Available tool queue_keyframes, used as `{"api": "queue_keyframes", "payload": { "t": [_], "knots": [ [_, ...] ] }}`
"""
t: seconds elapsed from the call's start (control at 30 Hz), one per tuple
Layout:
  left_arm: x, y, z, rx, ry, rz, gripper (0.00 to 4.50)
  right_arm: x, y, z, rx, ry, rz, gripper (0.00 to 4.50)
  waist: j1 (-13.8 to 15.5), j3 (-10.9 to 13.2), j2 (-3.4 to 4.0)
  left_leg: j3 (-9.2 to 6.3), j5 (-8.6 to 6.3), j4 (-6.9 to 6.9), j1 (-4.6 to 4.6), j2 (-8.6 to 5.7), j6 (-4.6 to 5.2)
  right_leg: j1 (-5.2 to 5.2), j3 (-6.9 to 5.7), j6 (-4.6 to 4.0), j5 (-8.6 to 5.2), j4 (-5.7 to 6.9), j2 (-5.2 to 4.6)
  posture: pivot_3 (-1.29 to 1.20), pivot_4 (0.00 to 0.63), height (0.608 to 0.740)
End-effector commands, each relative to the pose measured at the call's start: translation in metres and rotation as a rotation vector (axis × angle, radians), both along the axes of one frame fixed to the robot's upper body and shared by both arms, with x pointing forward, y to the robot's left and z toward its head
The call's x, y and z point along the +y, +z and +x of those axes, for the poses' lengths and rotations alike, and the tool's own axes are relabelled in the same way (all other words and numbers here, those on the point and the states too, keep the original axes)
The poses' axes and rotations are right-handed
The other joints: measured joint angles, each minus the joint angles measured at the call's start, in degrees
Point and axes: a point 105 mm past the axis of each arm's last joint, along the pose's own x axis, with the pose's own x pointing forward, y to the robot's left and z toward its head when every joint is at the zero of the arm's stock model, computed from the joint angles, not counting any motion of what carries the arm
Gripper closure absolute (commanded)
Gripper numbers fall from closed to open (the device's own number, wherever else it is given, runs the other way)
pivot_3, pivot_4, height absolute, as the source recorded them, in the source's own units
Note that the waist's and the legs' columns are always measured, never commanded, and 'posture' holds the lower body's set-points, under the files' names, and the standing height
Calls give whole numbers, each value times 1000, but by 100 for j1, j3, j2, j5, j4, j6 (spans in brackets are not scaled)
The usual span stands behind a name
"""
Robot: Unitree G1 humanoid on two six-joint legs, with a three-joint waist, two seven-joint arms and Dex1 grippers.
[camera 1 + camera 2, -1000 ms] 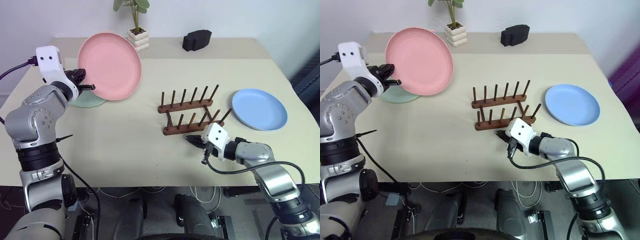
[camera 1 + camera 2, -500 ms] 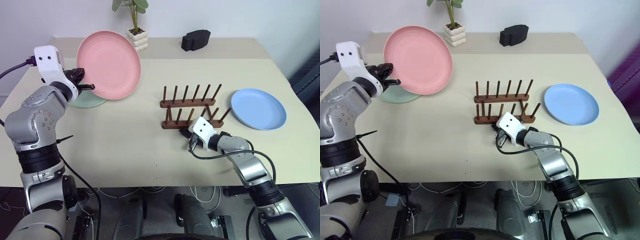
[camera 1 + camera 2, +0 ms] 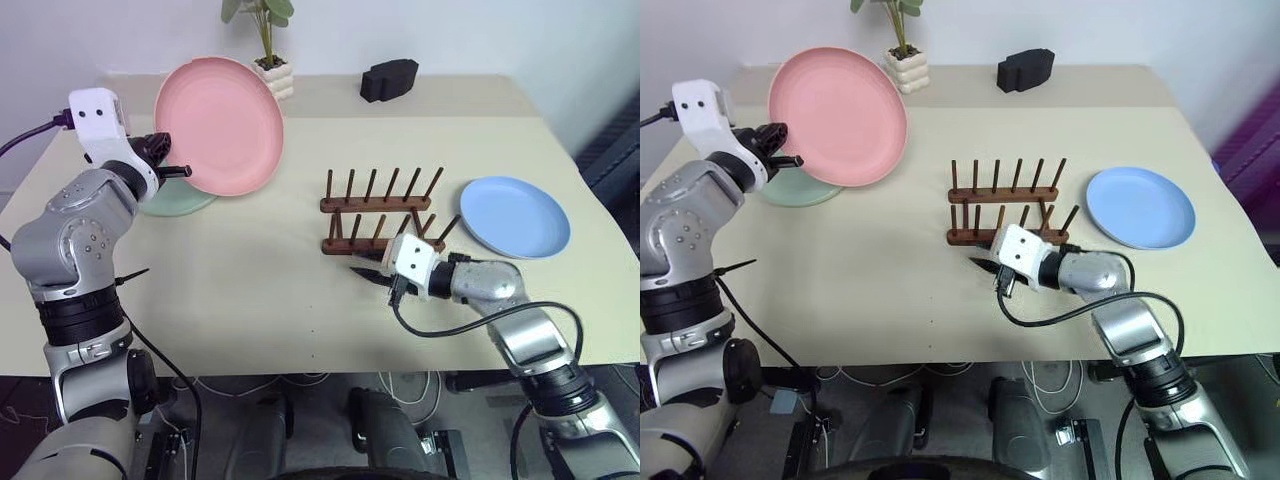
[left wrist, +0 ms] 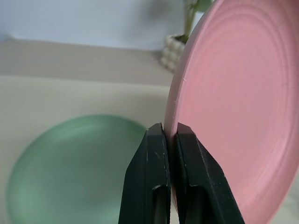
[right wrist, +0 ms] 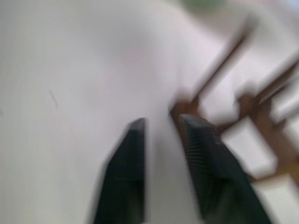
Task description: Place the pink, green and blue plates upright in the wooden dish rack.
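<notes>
Seen from above: a pale cream tabletop (image 3: 250, 280). Toward the left rear, raised clear of the surface and tilted on edge, a round salmon-pink matte plate (image 3: 220, 127), its rim pinched by the left gripper (image 3: 178, 172), black fingers (image 4: 154, 186) clenched tight on either side of that rim. Directly beneath and behind, lying flat on the table, a round pale mint-green plate (image 3: 180, 203), partly hidden by the pink one. At the middle of the table, a small dark reddish-brown wooden dish rack (image 3: 380, 215) with two parallel base rails and a row of upright pegs on each, no plate in it. To the right of the rack, apart from it, a round light-blue plate (image 3: 516, 217) lying flat. Just in front of the rack's near rail, the right gripper (image 3: 368, 273), pointing toward the left, fingers (image 5: 205, 163) parted with a gap between them and gripping nothing, one rack corner just beyond the tips in the wrist view. Along the back edge, a green plant in a ribbed white pot (image 3: 275, 77) and a black block (image 3: 388, 79).
</notes>
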Motion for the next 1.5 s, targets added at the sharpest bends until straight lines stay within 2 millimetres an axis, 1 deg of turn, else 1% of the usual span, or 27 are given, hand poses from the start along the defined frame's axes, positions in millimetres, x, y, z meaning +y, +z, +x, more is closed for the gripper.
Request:
{"api": "queue_keyframes", "payload": {
  "t": [0.03, 0.1, 0.13, 0.2, 0.33, 0.43, 0.5, 0.63, 0.8, 1.0, 1.07, 1.13, 1.17, 1.27, 1.33, 1.5],
  "knots": [
    [-17, 38, -8, -127, -49, -7, 4500, 10, 61, 5, -242, -15, 26, 1290, 13, -2, -3, -3, 0, 0, 1, 0, 0, 1, -1, 0, 0, 1, 0, 0, 150, 736],
    [-30, 50, -7, -156, -69, -42, 4500, 20, 82, 19, -400, -62, -23, 298, 22, -2, -3, -3, 0, -3, 0, 0, -1, 1, -2, 0, 0, 0, 0, 0, 150, 736],
    [-36, 55, -6, -167, -75, -54, 4500, 25, 87, 24, -466, -74, -55, 298, 36, -2, -3, -3, 1, -2, -2, -2, -2, -1, -1, 0, 0, -1, -1, 0, 150, 736],
    [-47, 65, -4, -188, -85, -90, 4500, 37, 91, 32, -538, -80, -70, 298, 44, -3, -4, -3, 2, -2, -4, -3, -3, -1, -2, 0, 0, -4, -2, 0, 150, 736],
    [-72, 82, -5, -225, -121, -166, 4500, 59, 86, 37, -643, -50, -132, 298, 33, -3, -4, -1, 2, -3, -9, -6, -5, -3, -1, 1, 0, -8, -6, 0, 150, 736],
    [-94, 87, -9, -232, -186, -203, 4500, 65, 85, 43, -712, -50, -177, 298, 22, -2, -4, 0, 4, -4, -11, -6, -7, -7, 0, 1, 1, -7, -5, 0, 150, 736],
    [-102, 85, -10, -222, -209, -205, 4500, 67, 83, 46, -736, -52, -197, 298, 11, -2, -4, 0, 5, -5, -10, -5, -8, -8, 0, 1, 1, -6, -4, 0, 150, 736],
    [-111, 80, -13, -199, -240, -209, 4500, 69, 83, 55, -775, -84, -210, 298, -2, -2, -4, 0, 6, -8, -7, -4, -10, -9, 0, 0, 1, -4, -2, 0, 150, 736],
    [-115, 76, -17, -179, -265, -186, 4500, 70, 86, 60, -797, -109, -200, 298, 11, -2, -3, 0, 6, -7, -9, -4, -10, -9, 1, 0, 1, -5, -2, 0, 150, 736],
    [-119, 76, -21, -172, -282, -179, 4500, 67, 87, 69, -816, -159, -210, 298, 13, -2, -3, 0, 6, -7, -9, -5, -11, -9, 1, 0, 1, -5, -2, 0, 150, 736],
    [-118, 72, -22, -160, -278, -169, 4500, 67, 87, 70, -818, -164, -209, 807, 12, -2, -3, 0, 6, -7, -9, -5, -11, -9, 1, 0, 1, -5, -2, 0, 150, 736],
    [-115, 69, -23, -150, -269, -167, 4500, 66, 86, 70, -822, -162, -214, 1473, 11, -2, -3, 0, 6, -8, -9, -5, -11, -9, 1, 0, 1, -5, -2, 0, 150, 736],
    [-113, 67, -23, -146, -264, -171, 4500, 66, 86, 69, -825, -161, -217, 2094, 10, -2, -3, 0, 6, -8, -8, -5, -11, -9, 1, 0, 1, -5, -2, 0, 150, 736],
    [-109, 64, -23, -139, -253, -172, 4500, 67, 85, 68, -841, -160, -223, 3601, 7, -2, -3, -1, 7, -8, -8, -4, -12, -9, 1, 0, 1, -4, 0, 0, 150, 736],
    [-106, 63, -23, -138, -246, -175, 4500, 67, 86, 67, -872, -160, -231, 4490, 0, -1, -2, -1, 7, -8, -8, -4, -12, -9, 1, 0, 1, -4, -1, 0, 150, 736],
    [-103, 57, -22, -124, -236, -173, 4500, 67, 85, 62, -922, -153, -232, 4490, 16, -1, -1, 0, 8, -9, -8, -5, -13, -8, 2, 0, 1, -6, -2, 0, 150, 736]
  ]
}}
